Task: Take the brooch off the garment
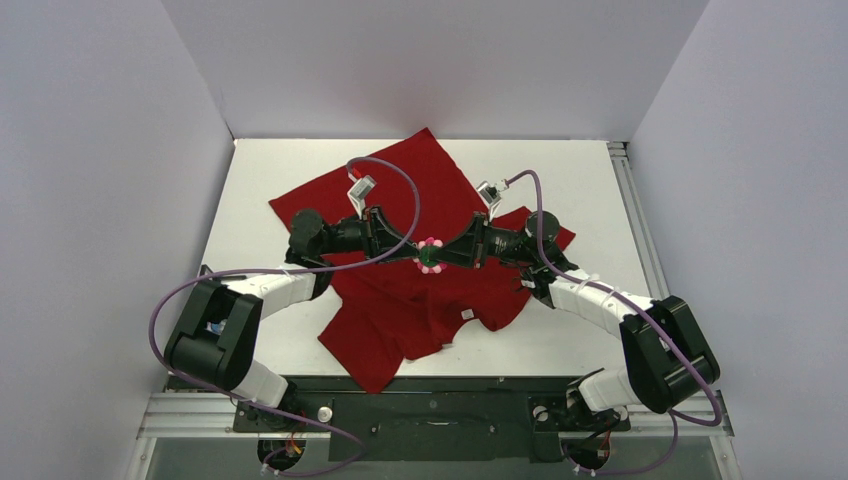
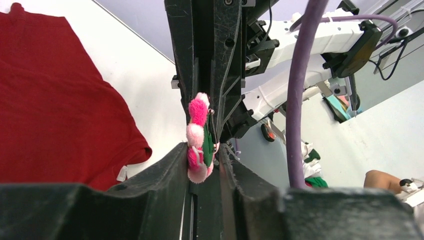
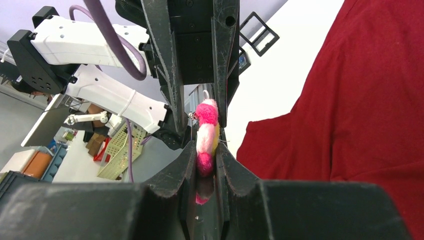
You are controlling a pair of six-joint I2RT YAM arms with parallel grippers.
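Now — brooch (image 1: pixel 430 256) above garment (image 1: pixel 400 305) | right gripper (image 3: pixel 206 162) — clamped on it | left gripper — around it, not yet closed

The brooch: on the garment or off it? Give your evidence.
Off. The right gripper pinches the brooch in mid-air, no cloth on it; the garment lies below.

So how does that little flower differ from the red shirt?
The brooch is tiny; the shirt is far larger. The brooch is fuzzy pink with a green back; the shirt is plain dark red. The brooch is pinched in the right hand; the shirt lies rumpled on the table. Both look soft.
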